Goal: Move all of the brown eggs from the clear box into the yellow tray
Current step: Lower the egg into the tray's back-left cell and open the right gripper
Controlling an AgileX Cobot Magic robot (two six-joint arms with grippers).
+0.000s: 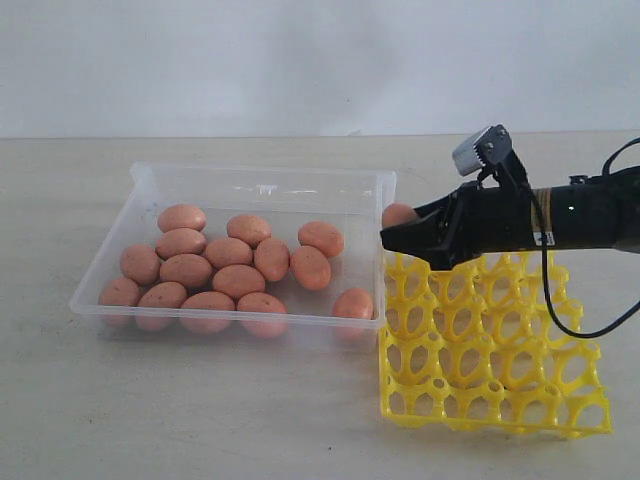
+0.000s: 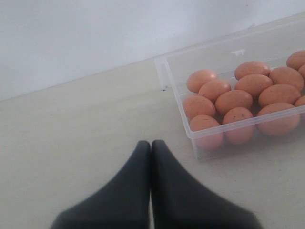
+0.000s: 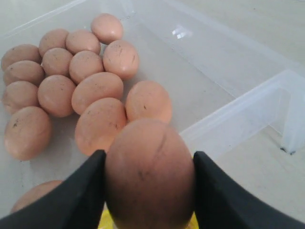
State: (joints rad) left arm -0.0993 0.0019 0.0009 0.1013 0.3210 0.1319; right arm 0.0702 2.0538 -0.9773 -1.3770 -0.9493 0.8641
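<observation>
Fingers (image 3: 71, 200) of the right gripper (image 3: 147, 155) are clamped on an egg (image 3: 148, 188); released off-centre, it could be cracked on the tray (image 1: 500, 400).

Tally: brown eggs (image 1: 238, 281), sixteen in all. Fifteen lie in the clear box (image 1: 260, 172) and one is pinched in the right gripper (image 3: 147, 160). Clear box, one. Yellow tray (image 1: 500, 405), one, with twenty cups, five by four.
</observation>
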